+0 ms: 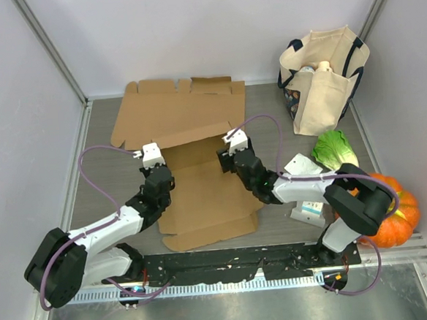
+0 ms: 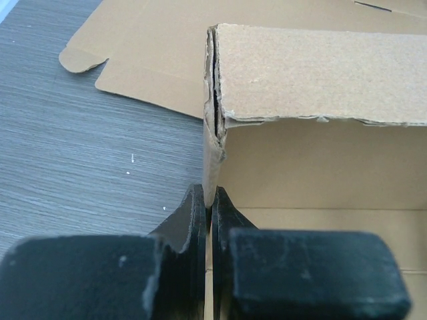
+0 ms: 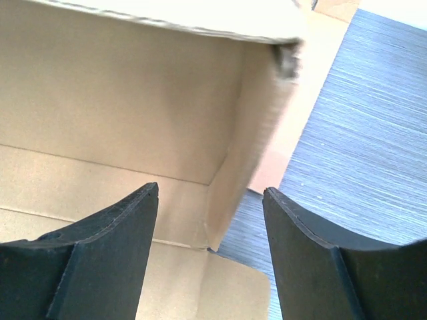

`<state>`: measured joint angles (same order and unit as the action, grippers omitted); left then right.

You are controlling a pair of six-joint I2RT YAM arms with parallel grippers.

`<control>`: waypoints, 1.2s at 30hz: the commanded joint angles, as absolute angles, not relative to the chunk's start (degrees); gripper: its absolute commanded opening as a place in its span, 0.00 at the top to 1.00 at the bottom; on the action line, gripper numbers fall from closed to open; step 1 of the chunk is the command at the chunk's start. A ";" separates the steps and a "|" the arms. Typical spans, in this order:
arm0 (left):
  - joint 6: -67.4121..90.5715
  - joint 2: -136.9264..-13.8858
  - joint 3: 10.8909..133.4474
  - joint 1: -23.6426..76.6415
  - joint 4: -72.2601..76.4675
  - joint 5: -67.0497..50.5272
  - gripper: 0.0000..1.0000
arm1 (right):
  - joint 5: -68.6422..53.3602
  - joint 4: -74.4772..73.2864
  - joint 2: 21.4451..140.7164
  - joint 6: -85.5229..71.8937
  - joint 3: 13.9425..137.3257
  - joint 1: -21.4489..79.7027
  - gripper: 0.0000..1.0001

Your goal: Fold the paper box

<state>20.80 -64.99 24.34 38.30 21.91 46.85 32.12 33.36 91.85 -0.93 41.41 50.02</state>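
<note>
A brown cardboard paper box [image 1: 192, 161] lies partly folded in the table's middle, its back wall raised and a wide lid flap behind it. My left gripper [image 1: 153, 164] is shut on the box's raised left side flap [image 2: 212, 160], pinched between both fingers [image 2: 193, 220]. My right gripper [image 1: 232, 150] is open, its fingers [image 3: 120, 227] standing to either side of the raised right side flap [image 3: 250, 133] without touching it. The box floor [image 3: 80, 193] shows below.
A canvas tote bag [image 1: 324, 79] with bottles stands at the back right. A green lettuce [image 1: 335, 150], an orange pumpkin [image 1: 393, 217] and a small white carton [image 1: 307, 212] lie around the right arm. Metal walls close in both sides.
</note>
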 commanded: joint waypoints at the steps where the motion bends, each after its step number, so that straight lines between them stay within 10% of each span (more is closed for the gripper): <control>1: 21.27 -64.07 25.58 38.58 25.84 46.85 1.00 | 23.82 31.04 89.12 -3.16 39.90 46.24 0.31; 17: 21.53 -66.00 25.75 38.58 26.54 46.32 1.00 | 30.84 36.73 102.12 -4.66 43.51 45.79 0.55; 27: 21.88 -65.92 25.66 38.58 26.46 46.49 1.00 | 36.39 51.56 108.28 1.82 41.22 47.10 0.99; 32: 22.23 -65.57 25.58 38.58 26.19 46.84 1.00 | 35.07 53.27 109.77 3.44 42.09 48.60 0.99; 36: 22.24 -65.57 25.49 38.58 26.10 47.46 1.00 | 35.16 47.74 104.62 -1.82 41.67 48.87 0.46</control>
